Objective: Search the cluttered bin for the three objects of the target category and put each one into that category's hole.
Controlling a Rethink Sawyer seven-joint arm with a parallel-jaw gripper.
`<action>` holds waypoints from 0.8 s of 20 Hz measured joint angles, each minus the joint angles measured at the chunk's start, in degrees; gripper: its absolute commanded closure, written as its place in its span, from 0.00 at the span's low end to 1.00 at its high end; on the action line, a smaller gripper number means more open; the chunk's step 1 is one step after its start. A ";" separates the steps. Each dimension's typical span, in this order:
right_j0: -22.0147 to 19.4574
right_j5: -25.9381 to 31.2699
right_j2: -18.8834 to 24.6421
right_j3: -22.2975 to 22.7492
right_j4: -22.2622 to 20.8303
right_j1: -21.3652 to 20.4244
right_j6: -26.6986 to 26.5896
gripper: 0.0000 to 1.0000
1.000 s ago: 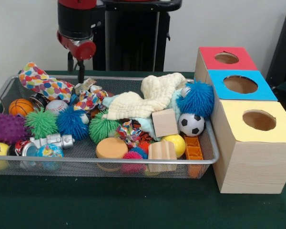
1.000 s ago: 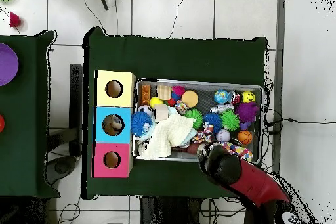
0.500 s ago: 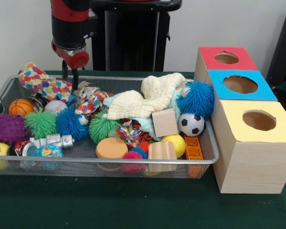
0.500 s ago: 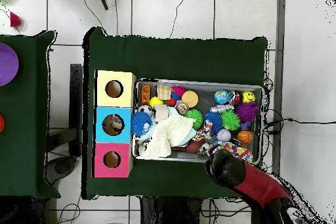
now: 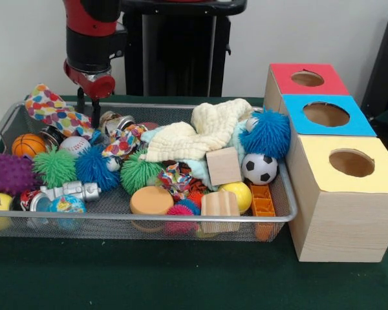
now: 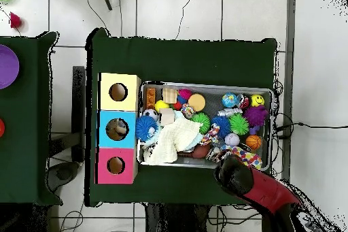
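Red and black gripper (image 5: 88, 108) hangs over the wire bin's (image 5: 181, 218) far rim; jaw state unclear. The patterned cloth (image 5: 58, 113) lies just beneath, toys nearer the camera.

You're looking at a robotics lab: green-clothed table (image 6: 183, 59) on a pale tiled floor (image 6: 170, 11), cables (image 6: 299, 126) trailing beside it, a second clothed table (image 6: 27, 175) nearby.

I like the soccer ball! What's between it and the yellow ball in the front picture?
Nothing: in the front view the soccer ball sits right beside the yellow ball, about touching, with no toy between them.
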 measured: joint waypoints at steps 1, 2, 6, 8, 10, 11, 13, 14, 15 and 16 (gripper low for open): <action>-0.03 -0.26 0.00 0.01 -0.20 0.05 0.00 0.00; -0.05 -0.59 0.00 0.01 -0.59 0.05 0.00 0.00; -0.11 -0.60 0.06 0.02 -1.42 -0.24 0.00 0.00; -0.26 -0.60 0.18 0.02 -1.61 -0.38 0.00 0.00; -1.13 -0.60 0.93 0.02 -2.06 -0.82 0.00 0.00; -1.42 -0.60 1.19 0.02 -2.15 -0.97 0.00 0.00; -2.29 -0.60 1.97 0.02 -2.33 -1.49 0.00 0.00; -2.84 -0.67 2.53 0.02 -2.43 -1.89 0.00 0.00; -3.40 -0.87 3.08 0.02 -2.59 -2.29 0.00 0.00; -4.10 -1.42 3.74 0.02 -2.85 -2.81 0.00 0.00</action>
